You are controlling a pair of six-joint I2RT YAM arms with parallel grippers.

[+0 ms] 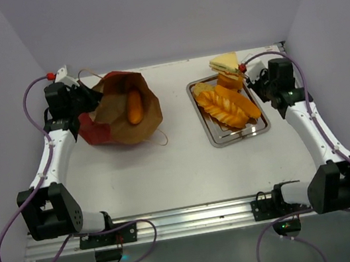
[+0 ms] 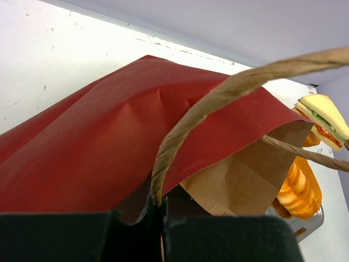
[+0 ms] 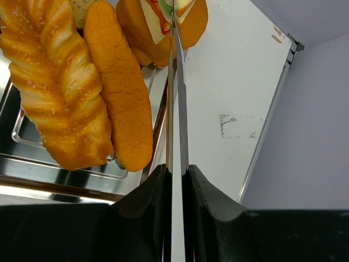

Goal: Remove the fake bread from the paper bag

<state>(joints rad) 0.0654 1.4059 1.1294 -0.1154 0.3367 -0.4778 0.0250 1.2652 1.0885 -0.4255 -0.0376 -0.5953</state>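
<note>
Pale lilac walls close in a flat white counter (image 1: 180, 163), lightly scuffed. At its far left lies the paper bag (image 1: 117, 124), red outside and brown kraft inside, creased and sagging, its mouth gaping upward. One smooth orange loaf (image 1: 134, 106) lies inside it. My left claw (image 2: 162, 225) is pinched together on the bag's crumpled rim, and a twisted paper handle (image 2: 218, 98) arches over it.

At the far right stands a shiny steel tray (image 1: 220, 138), rectangular with a raised lip. It holds the other bread. There is a golden plaited loaf (image 1: 219, 107) with a ridged crust, and a smooth long loaf (image 1: 245, 107) touching its right side. A round bun (image 1: 228, 80) sits beyond them. A pale triangular sandwich (image 1: 224, 63) with green filling rests at the far end against the bun.

My right claw (image 3: 175, 180) is clamped on a pair of thin metal tongs, their arms running straight up between the fingers.
</note>
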